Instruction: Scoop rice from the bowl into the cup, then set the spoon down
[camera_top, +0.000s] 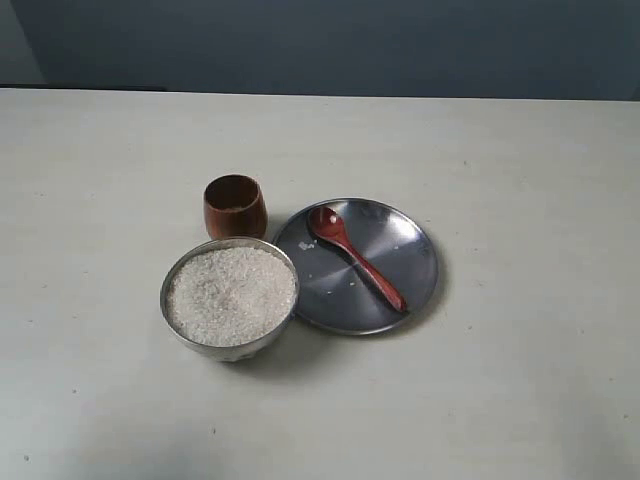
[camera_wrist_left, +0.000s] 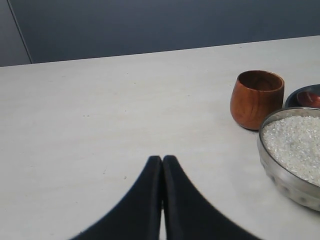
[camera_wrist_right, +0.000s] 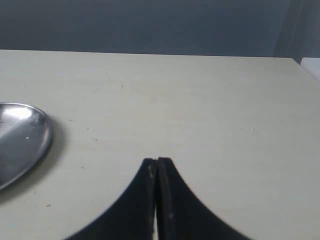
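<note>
A silver metal bowl (camera_top: 175, 318) heaped with white rice (camera_top: 231, 295) stands near the table's middle. Just behind it is the small reddish-brown wooden cup (camera_top: 235, 206). The dark wooden spoon (camera_top: 356, 257) lies on a flat silver plate (camera_top: 400, 240) to the right of the bowl, head toward the cup. In the left wrist view the cup (camera_wrist_left: 256, 98), bowl (camera_wrist_left: 280, 175) and rice (camera_wrist_left: 296, 145) lie off to one side of my shut, empty left gripper (camera_wrist_left: 162, 159). My right gripper (camera_wrist_right: 157, 160) is shut and empty over bare table, beside the plate's edge (camera_wrist_right: 22, 137). Neither arm shows in the exterior view.
A few stray rice grains (camera_top: 308, 246) lie on the plate. The pale tabletop (camera_top: 520, 380) runs back to a dark wall (camera_top: 330, 45). The table's far corner (camera_wrist_right: 296, 61) shows in the right wrist view.
</note>
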